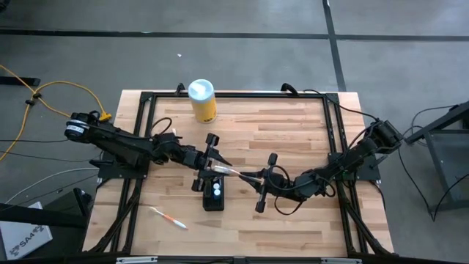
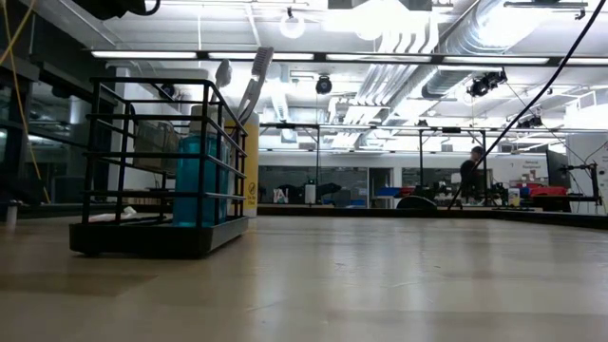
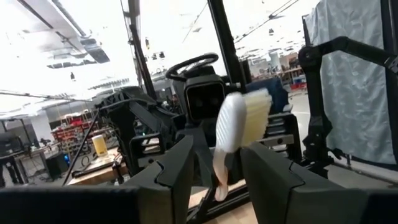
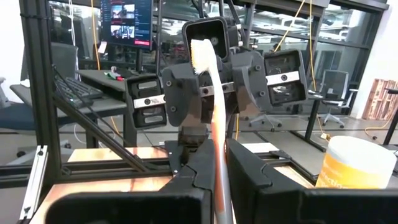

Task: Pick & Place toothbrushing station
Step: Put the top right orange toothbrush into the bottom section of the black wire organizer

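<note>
Right end effector (image 1: 258, 178) sits closed on the handle of a toothbrush (image 1: 233, 172), whose pale shaft runs between its fingers in the right wrist view and reaches toward nine o'clock across the middle of the desk (image 1: 293, 125). Left end effector (image 1: 207, 163) faces it from the nine o'clock side with its fingers partly open; the brush head lies between them, and I cannot tell whether they touch it. Just below both, toward six o'clock, stands the toothbrushing station (image 1: 214, 195), a small black holder on the desk. A yellow canister (image 1: 202, 100) stands at twelve o'clock, and a second brush (image 1: 168, 218) lies at seven o'clock. This looks like a handover or joint aiming of the brush. Next, the brush must tip upright and drop into a slot.
</note>
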Motion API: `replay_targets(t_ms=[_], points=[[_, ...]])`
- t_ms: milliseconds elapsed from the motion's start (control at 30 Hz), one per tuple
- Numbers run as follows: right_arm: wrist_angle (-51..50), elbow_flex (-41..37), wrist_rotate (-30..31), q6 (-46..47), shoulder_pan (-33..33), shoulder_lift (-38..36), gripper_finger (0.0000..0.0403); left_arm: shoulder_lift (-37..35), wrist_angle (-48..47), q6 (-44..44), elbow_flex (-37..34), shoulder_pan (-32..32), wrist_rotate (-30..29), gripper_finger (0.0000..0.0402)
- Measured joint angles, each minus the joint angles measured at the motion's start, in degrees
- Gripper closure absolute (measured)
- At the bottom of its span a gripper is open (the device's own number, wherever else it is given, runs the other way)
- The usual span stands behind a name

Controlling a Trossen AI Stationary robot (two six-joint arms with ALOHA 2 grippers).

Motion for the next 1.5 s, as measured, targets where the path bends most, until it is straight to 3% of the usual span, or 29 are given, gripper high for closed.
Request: replay_targets(t_ms=[167,500,767,1167,1367,1500], points=[[-0.02,0.00,0.00,0.00,0.00,0.00,0.0389,0.00,0.35,0.15,0.00,0.02,0.02,0.0299],[0.00,0.00,-0.16,0.02,0.00,0.00,0.0389,0.00,0.42,0.79,-0.02,0.02,0.00,0.0387],[0.01,0.00,-0.41,0.66,0.00,0.00,0.0388,0.00,0.58,1.66,-0.02,0.02,0.02,0.0394],[-2.29,0.00,0.14,0.97,0.06,0.00,0.0270,0.00,-2.15,-2.86,-0.04,-0.25,-0.13,0.0397],[-2.08,0.00,0.91,-1.46,1.82,0.00,0.0235,-0.26,-6.40,1.79,-0.11,-5.63,-12.13,0.0397],[-1.15,0.00,5.16,-3.80,4.32,0.00,0.0225,-1.06,-8.36,5.93,-0.13,-11.71,-20.52,0.0398]])
